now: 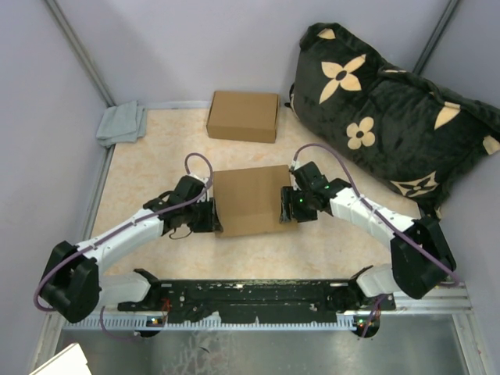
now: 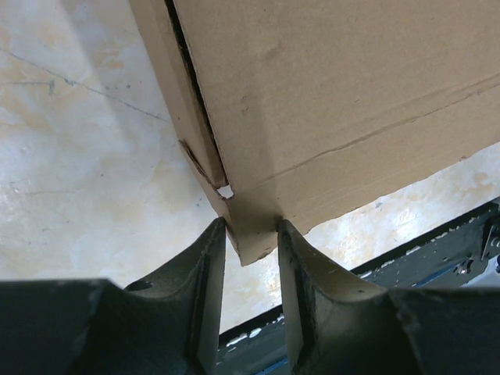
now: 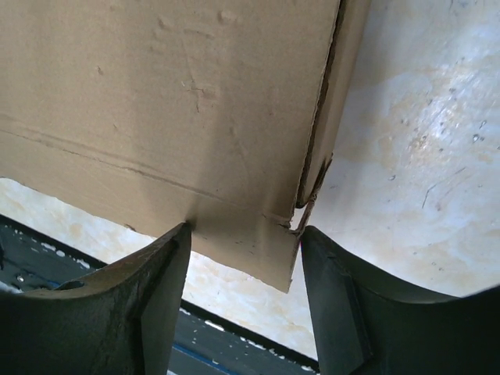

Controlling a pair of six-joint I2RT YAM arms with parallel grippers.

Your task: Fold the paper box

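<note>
Soft even light, faint shadows

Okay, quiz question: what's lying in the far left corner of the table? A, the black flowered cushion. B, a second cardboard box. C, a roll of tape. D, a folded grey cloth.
D: the top view shows a folded grey cloth tucked into the far left corner, while the second cardboard box sits at the far middle and the black flowered cushion is on the right.

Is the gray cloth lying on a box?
No, the gray cloth lies in the far left corner, apart from the far box and the near box.
</note>
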